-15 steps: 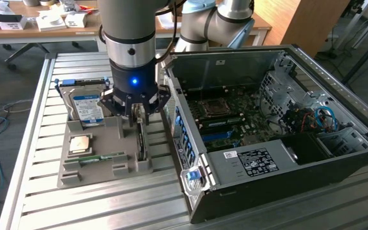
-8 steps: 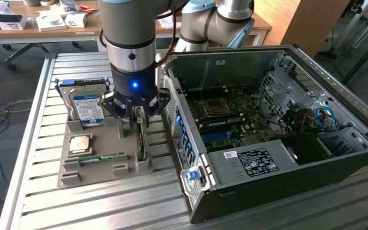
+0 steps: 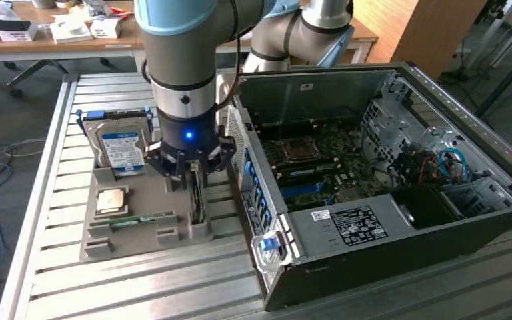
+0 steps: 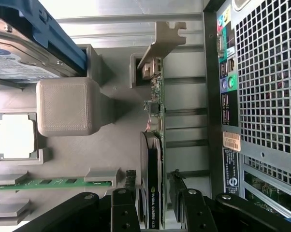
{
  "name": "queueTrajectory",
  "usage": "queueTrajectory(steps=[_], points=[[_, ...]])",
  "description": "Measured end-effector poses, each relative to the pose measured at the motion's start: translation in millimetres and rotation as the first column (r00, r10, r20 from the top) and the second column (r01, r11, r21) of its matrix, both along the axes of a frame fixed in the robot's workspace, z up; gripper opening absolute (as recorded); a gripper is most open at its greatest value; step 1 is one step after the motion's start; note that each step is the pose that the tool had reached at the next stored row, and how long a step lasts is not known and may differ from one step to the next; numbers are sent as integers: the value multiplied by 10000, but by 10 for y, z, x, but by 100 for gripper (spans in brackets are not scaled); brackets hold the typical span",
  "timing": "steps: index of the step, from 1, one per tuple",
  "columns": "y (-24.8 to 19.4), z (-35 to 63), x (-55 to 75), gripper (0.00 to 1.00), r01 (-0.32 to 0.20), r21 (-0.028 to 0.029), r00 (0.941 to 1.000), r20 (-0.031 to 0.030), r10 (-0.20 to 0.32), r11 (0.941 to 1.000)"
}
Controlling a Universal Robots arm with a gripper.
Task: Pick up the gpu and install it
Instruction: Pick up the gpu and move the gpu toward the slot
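Note:
The gpu (image 4: 157,113) stands on edge in a slot of the grey holder tray (image 4: 111,145). It is a thin green card with its black fan (image 4: 150,169) on one face and its silver bracket (image 4: 161,41) at the far end. In the exterior view the gpu (image 3: 199,205) sits on the side of the tray nearest the computer case. My gripper (image 3: 194,179) hangs straight down over it. The gripper (image 4: 152,186) is open, with one black finger (image 4: 128,193) on each side of the card and a small gap on both sides.
On the same tray stand a hard drive (image 3: 121,150) with a blue-white label, a CPU (image 3: 114,199) and a narrow green memory stick (image 3: 136,220). The open computer case (image 3: 469,220) lies close on the exterior view's right, its motherboard (image 3: 314,163) exposed. Everything rests on a slatted metal table (image 3: 149,280).

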State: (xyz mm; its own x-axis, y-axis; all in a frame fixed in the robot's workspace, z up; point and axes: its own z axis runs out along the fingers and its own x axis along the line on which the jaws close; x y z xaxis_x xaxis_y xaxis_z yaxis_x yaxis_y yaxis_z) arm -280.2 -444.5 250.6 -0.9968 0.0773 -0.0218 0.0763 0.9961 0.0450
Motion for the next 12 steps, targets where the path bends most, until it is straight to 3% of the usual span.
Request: queueTrajectory(steps=[12], points=[[-3, -24, 14, 42, 1, -1, 10000, -1, -1, 10000]])
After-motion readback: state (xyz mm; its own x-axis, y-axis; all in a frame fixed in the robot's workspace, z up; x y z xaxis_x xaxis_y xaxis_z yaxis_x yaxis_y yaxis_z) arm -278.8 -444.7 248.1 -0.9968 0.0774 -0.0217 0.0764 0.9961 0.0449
